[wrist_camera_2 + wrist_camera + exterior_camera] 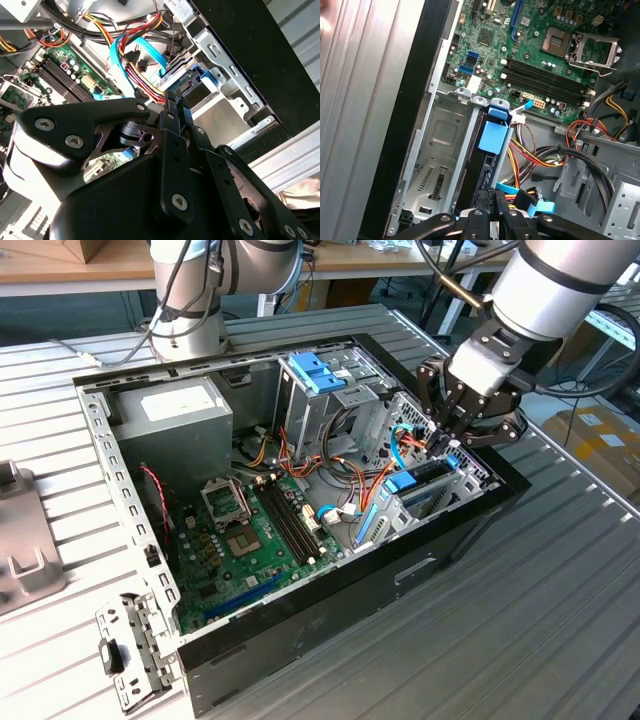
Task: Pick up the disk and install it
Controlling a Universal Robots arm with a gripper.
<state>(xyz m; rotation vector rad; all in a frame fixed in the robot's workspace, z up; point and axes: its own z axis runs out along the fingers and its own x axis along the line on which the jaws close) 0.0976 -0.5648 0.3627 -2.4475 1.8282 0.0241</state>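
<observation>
This was a robotics lab: an opened computer case point(300, 520) lay on a slatted aluminium surface point(560, 580), cardboard boxes point(600, 440) nearby.

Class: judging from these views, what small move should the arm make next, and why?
Probably a gentle push further down. The gripper sits at the upper edge of the disk, which stands on edge in the drive bay beside an empty slot; whether it is fully seated is unclear.

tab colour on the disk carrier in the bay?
Bright blue tab on the dark disk's carrier, clearest in the first wrist view.
</observation>
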